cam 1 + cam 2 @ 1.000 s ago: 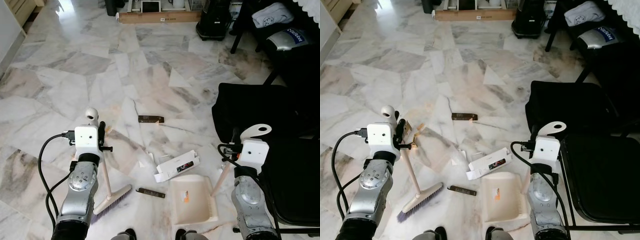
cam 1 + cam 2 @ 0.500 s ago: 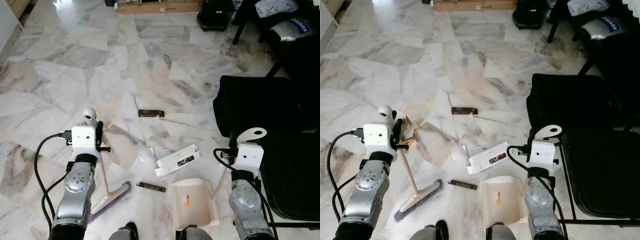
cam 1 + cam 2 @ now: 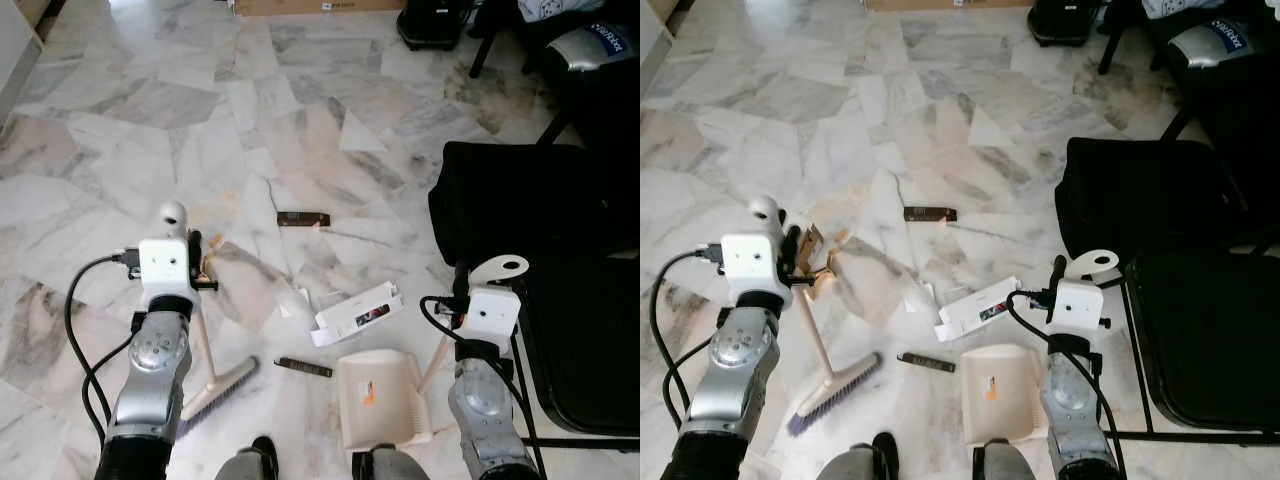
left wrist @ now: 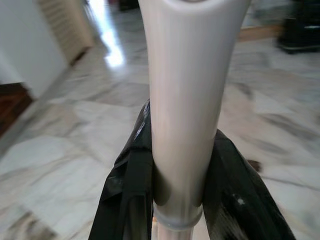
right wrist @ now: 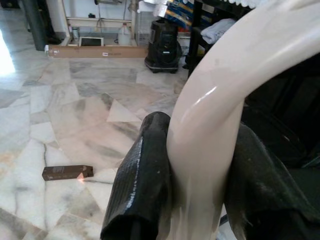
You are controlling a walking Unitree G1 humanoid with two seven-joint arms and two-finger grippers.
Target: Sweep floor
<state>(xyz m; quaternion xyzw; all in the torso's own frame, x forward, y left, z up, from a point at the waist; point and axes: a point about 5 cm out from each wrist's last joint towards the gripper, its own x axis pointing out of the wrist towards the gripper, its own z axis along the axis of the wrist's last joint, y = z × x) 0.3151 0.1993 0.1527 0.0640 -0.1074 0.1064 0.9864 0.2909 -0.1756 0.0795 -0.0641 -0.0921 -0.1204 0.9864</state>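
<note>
Cream broom [image 3: 213, 357] handle sits clamped in the left gripper [image 4: 177, 200], bristles on the marble floor [image 3: 120, 130]; the right gripper [image 5: 200, 200] clamps the dustpan [image 3: 380, 395] handle. Head views add one white box [image 3: 357, 312] and two dark wrappers [image 3: 303, 219].

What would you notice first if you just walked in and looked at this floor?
Probably the robot's two silver arms up front: the left hand grips a cream broom, bristles on the marble floor, and the right hand holds the handle of a cream dustpan. Between them lies litter: a white box and a thin dark wrapper. A black chair stands on the right.
</note>
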